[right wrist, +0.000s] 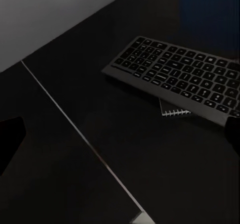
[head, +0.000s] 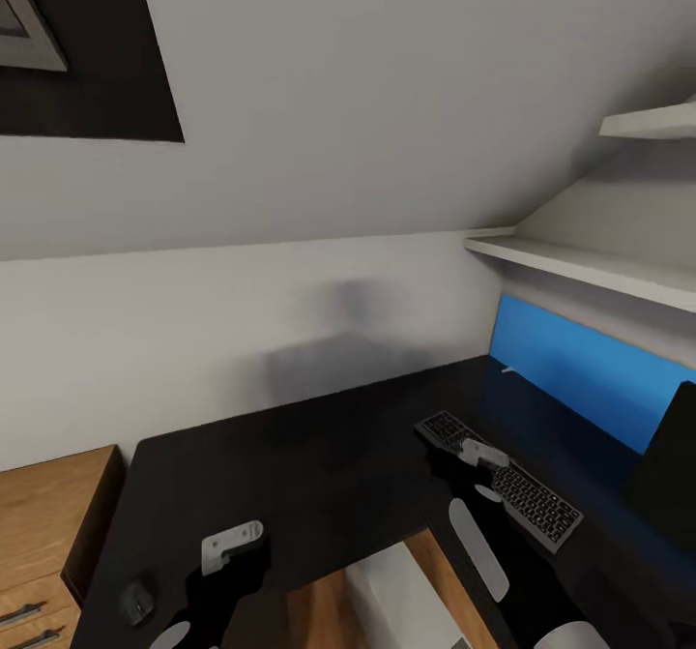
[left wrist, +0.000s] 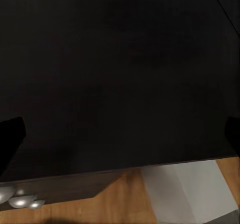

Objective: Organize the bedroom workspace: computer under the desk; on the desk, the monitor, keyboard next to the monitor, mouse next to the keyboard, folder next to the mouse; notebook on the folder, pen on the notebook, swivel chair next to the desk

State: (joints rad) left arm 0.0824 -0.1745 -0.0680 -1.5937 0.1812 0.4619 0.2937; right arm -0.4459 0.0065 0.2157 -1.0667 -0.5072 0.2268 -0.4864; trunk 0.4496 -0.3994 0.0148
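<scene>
your left gripper [head: 230, 545] hangs over the near-left stretch of the desk [head: 319, 456], fingers apart and holding nothing; your right gripper [head: 480, 454] hovers just above the keyboard [head: 503, 480], fingers spread wide with nothing between them; the keyboard lies flat on the glossy black top, in front of the blue back panel [head: 580, 368], one long edge resting over a corner of the spiral-bound notebook [right wrist: 175, 109] — only that corner shows in the right wrist view; the mouse [head: 137, 599] sits on the desk's near-left corner, well apart from the keyboard; the monitor [head: 667, 465] stands at the right edge of the head view; the computer [head: 406, 596] stands on the wood floor under the desk; a light-wood dresser [head: 43, 533] adjoins the desk's left side; white wall shelves [head: 590, 267] run above the blue panel.
</scene>
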